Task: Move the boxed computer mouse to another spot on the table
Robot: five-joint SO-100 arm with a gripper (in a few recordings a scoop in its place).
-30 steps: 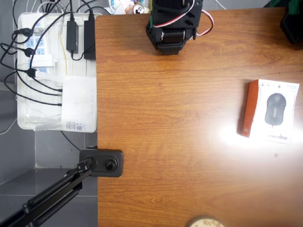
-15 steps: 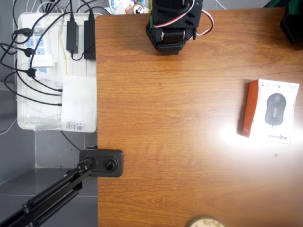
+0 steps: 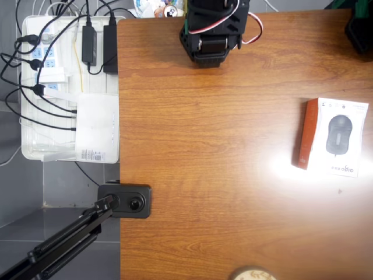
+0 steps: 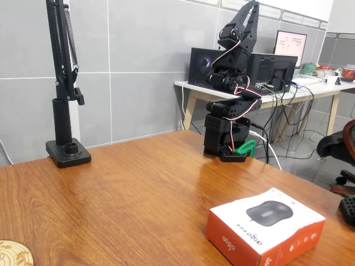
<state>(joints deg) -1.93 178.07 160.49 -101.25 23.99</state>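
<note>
We see the mouse box [image 4: 265, 229] lying flat on the wooden table [image 4: 127, 194], well apart from the arm, whose claw [image 4: 249, 11] is raised high, fingers pressed together, gripping nothing.

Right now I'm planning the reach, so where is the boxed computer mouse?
The boxed computer mouse lies flat near the right edge of the table in the overhead view, apart from the arm's base at the top edge.
</note>
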